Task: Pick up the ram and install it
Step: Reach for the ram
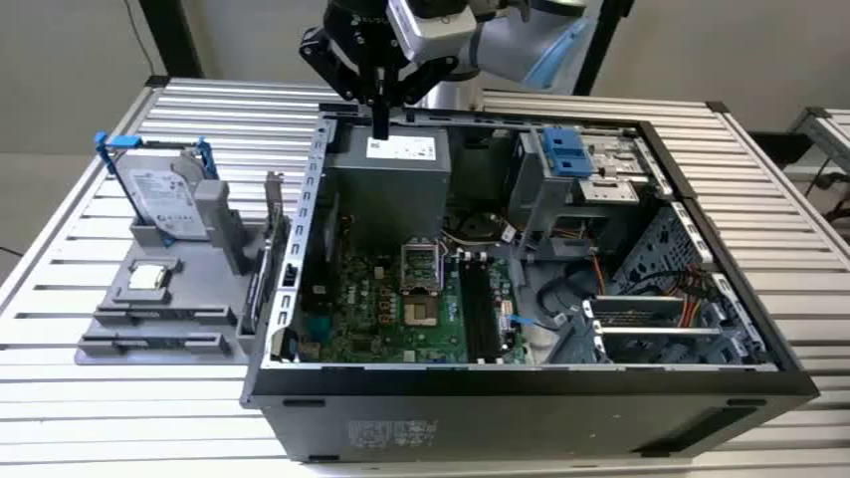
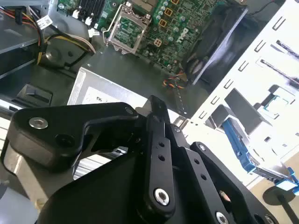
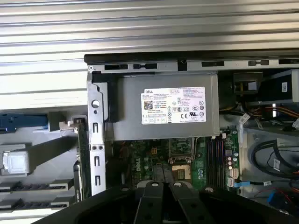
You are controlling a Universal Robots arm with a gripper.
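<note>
Empty gripper (image 1: 381, 127) pressed together above power supply (image 3: 163, 107); ram (image 3: 83, 144) stands edgewise in holder (image 1: 153, 321) (presumably for pinching from above).

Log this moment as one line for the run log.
gripper shut, holding nothing | hovering over power supply | ram standing in gray holder beside computer case | not picked up yet
</note>
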